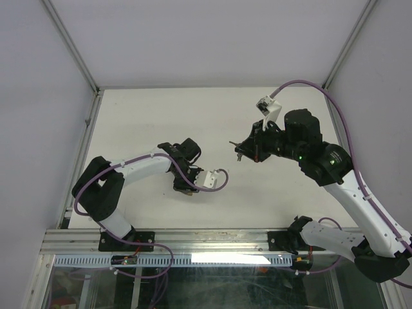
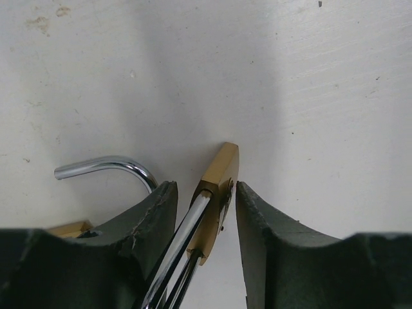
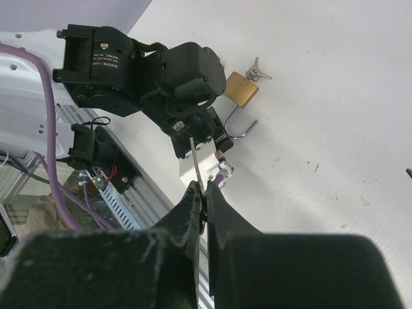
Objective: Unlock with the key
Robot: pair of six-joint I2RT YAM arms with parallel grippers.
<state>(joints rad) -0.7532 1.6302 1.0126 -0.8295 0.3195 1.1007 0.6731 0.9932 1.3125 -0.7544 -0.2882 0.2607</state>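
Note:
A brass padlock (image 2: pixel 219 174) stands on its edge on the white table, its chrome shackle (image 2: pixel 183 241) running back toward the camera. My left gripper (image 2: pixel 206 190) is down around it. The right pad (image 2: pixel 257 219) is at the lock's face, while the left pad (image 2: pixel 158 212) is still a little apart from it. My right gripper (image 3: pixel 205 193) is shut on a thin silver key (image 3: pixel 195 161), blade sticking out. In the top view the right gripper (image 1: pixel 239 153) hangs above the table, right of the left gripper (image 1: pixel 188 188).
A second brass padlock (image 3: pixel 241 90) lies with its shackle (image 2: pixel 109 166) swung open and a bunch of keys (image 3: pixel 257 69) at its far end, just beside the left gripper. A purple cable loop (image 1: pixel 222 177) sticks out from the left wrist. Metal rails edge the table.

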